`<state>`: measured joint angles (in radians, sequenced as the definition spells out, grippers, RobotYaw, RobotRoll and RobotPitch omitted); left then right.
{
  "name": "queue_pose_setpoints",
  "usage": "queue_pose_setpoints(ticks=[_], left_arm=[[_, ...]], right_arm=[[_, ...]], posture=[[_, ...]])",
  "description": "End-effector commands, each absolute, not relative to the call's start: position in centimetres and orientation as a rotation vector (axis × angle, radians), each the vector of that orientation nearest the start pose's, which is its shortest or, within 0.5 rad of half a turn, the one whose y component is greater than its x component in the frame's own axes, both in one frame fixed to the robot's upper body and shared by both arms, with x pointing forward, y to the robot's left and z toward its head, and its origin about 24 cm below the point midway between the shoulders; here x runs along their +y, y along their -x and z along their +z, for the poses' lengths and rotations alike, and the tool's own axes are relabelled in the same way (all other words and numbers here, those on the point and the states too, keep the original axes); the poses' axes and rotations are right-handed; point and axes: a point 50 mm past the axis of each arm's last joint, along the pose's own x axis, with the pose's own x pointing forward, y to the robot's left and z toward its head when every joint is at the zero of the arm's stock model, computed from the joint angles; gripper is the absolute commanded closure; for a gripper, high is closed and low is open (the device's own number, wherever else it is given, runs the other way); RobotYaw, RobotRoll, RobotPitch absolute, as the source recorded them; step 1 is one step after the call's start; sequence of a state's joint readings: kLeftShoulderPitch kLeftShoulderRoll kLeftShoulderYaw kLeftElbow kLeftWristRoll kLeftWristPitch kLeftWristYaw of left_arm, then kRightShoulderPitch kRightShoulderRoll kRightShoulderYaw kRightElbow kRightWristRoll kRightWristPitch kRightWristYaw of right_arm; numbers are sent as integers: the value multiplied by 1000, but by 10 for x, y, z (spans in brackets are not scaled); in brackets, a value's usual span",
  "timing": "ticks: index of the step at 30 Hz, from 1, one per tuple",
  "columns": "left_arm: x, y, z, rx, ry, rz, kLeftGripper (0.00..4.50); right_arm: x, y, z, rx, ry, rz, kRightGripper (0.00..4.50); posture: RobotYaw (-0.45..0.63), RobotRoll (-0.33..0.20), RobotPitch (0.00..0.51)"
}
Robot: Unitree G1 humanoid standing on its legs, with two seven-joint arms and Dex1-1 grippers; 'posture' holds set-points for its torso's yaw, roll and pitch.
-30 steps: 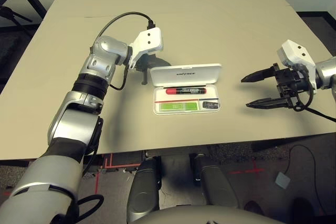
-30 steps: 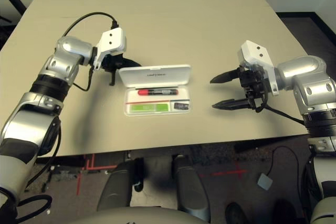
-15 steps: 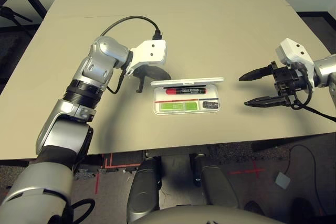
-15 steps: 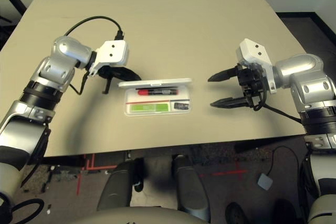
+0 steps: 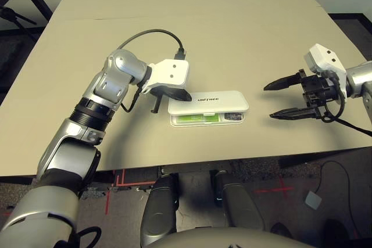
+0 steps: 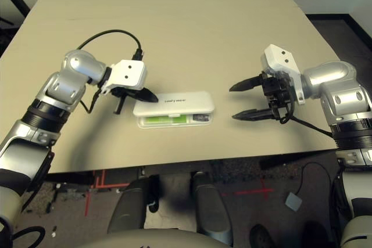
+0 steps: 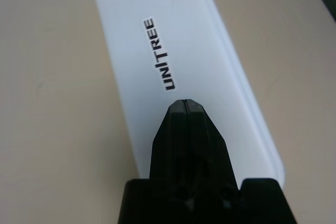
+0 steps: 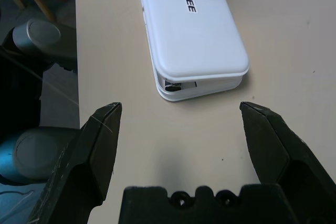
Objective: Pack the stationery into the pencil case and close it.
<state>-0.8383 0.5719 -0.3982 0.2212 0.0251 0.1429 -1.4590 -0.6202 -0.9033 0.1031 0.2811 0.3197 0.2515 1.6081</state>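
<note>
Pencil case (image 5: 208,103) lid (image 5: 215,100) almost down (nearly done!). Left claw (image 7: 186,103) pinched together, right claw (image 8: 181,106) spread. Next: push lid down.

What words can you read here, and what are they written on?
"UNITREE", in black letters on the lid of the white pencil case.

Dark marks on the small block in the case: too small to read.

Faint marks on the green highlighter: too small to read.
</note>
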Motion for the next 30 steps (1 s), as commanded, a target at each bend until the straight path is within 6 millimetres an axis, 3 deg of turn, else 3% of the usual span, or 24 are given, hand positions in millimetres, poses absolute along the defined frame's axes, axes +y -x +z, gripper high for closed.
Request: queue_pose_setpoints(ticks=[1,5,16,30], left_arm=[[110,-312,165,257,-945,-1621,4470],[105,-308,160,252,-929,-1629,4470],[111,-309,148,306,-1110,-1622,4470],[106,-303,149,317,-962,-1638,4470]], right_arm=[[-251,-291,186,363,490,1403,0],[-251,-291,187,365,489,1401,0],[-251,-292,186,354,488,1389,0],[-247,-294,184,339,477,1382,0]], posture=[[-71,0,181],[-72,0,182],[-78,0,183],[-73,0,183]])
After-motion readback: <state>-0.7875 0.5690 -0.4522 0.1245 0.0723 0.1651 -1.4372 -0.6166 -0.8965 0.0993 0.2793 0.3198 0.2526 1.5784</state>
